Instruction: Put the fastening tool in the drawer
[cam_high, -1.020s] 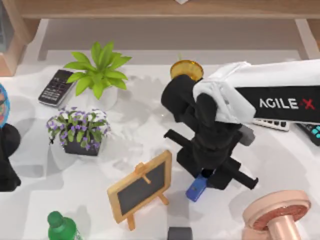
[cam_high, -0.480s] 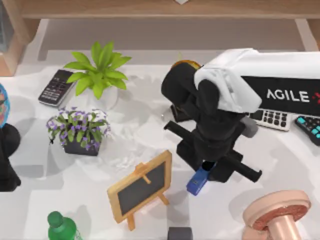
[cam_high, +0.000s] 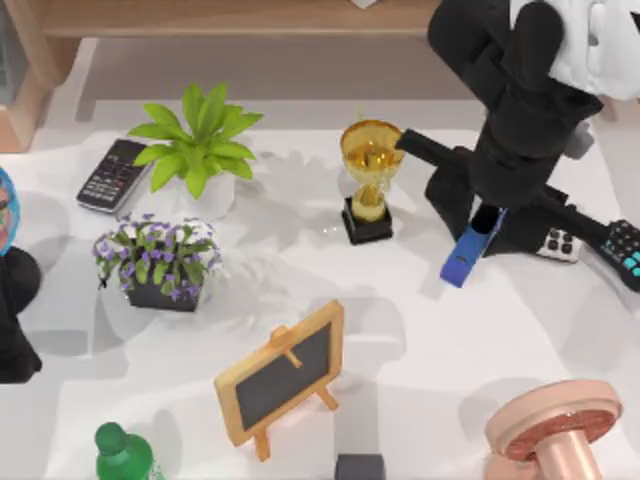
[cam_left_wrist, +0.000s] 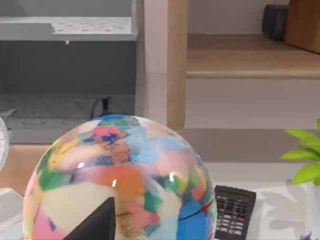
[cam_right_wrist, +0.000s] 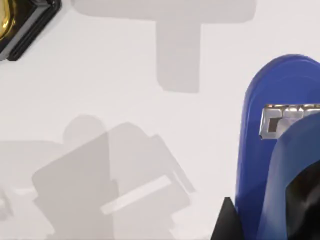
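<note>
The fastening tool, a small blue stapler (cam_high: 462, 256), hangs above the white table (cam_high: 300, 250) at the right, just right of the gold trophy (cam_high: 368, 178). My right gripper (cam_high: 488, 228) is shut on its upper end, and the stapler slants down toward the table's front. The right wrist view shows the stapler's blue body (cam_right_wrist: 256, 145) close up over bare table, with a black fingertip (cam_right_wrist: 226, 222) beside it. My left arm (cam_high: 14, 315) stays parked at the far left edge, next to a colourful globe (cam_left_wrist: 120, 180). The drawer is out of view.
A dark calculator (cam_high: 112, 174), a green plant (cam_high: 198, 140) and a purple flower pot (cam_high: 160, 262) stand at the left. At the front are a small chalkboard easel (cam_high: 282, 372), a green bottle (cam_high: 124, 455) and a pink stand (cam_high: 555, 425). A white keypad (cam_high: 556, 244) lies under the right arm.
My right arm has lifted the stapler from the front middle of the table and carried it back and to the right, uncovering the trophy. The left arm has not moved.
</note>
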